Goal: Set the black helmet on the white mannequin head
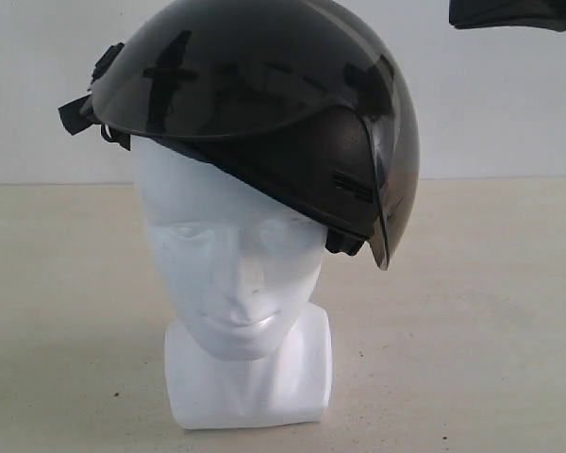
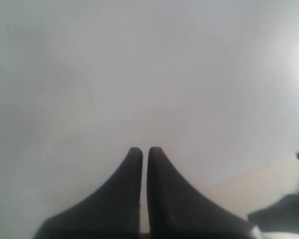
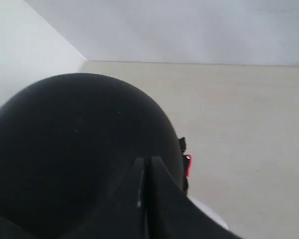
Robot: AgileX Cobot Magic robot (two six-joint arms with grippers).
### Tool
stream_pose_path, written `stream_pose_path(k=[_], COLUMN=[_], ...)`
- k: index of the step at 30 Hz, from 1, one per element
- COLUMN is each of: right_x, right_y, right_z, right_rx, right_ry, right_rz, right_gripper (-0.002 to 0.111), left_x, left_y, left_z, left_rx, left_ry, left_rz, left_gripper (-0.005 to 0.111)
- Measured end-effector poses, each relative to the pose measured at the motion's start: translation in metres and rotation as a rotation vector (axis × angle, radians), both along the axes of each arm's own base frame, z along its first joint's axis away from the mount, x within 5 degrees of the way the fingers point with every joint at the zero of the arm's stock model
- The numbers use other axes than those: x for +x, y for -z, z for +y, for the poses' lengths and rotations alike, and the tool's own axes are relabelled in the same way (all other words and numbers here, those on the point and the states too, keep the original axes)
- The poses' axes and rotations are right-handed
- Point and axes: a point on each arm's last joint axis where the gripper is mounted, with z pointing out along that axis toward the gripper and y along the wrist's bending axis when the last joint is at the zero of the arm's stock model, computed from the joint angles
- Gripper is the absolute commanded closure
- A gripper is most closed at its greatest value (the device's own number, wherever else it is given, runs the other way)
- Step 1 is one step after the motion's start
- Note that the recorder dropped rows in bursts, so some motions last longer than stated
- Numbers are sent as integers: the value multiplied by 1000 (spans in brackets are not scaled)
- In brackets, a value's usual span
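The black helmet (image 1: 264, 94) sits on top of the white mannequin head (image 1: 231, 255), tilted, with its smoky visor (image 1: 382, 189) swung down toward the right side and straps sticking out at the left. The face, neck and squarish base stay uncovered. In the right wrist view my right gripper (image 3: 147, 159) is shut with nothing between its fingers, hovering just over the helmet's rounded shell (image 3: 65, 149); a sliver of the white head (image 3: 209, 211) shows beside it. My left gripper (image 2: 145, 149) is shut and empty, facing a pale wall.
The head stands on a beige tabletop (image 1: 472, 311) in front of a white wall. A dark piece of an arm (image 1: 514, 11) hangs at the upper right of the exterior view. A small red tab (image 3: 188, 164) shows at the helmet's edge.
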Motion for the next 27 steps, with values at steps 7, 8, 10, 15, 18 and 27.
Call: stream_pose_path(k=[7,8,10,15,18,27], right_x=[13,15,15,16,16,15], right_y=[-6,-6,-8,-10,-10,-10], right_z=[4,4,4,4,5,5], right_rx=[96,105,118,128,133,133], right_ry=[-26,-20,-15,-13,-14,-27], right_rz=[-109,-119,-134,-146,-148,-145], right_gripper=[108,108,108,108,108,108], left_x=[18,17,17,14,14,14], left_y=[13,13,15,19,22,40], left_z=[-9,-8,-6,1,6,5], left_rx=[52,57,65,79,79,77], left_ry=[132,144,172,220,237,270], left_rz=[76,77,86,110,131,196], left_gripper=[102,102,102,102,102,102])
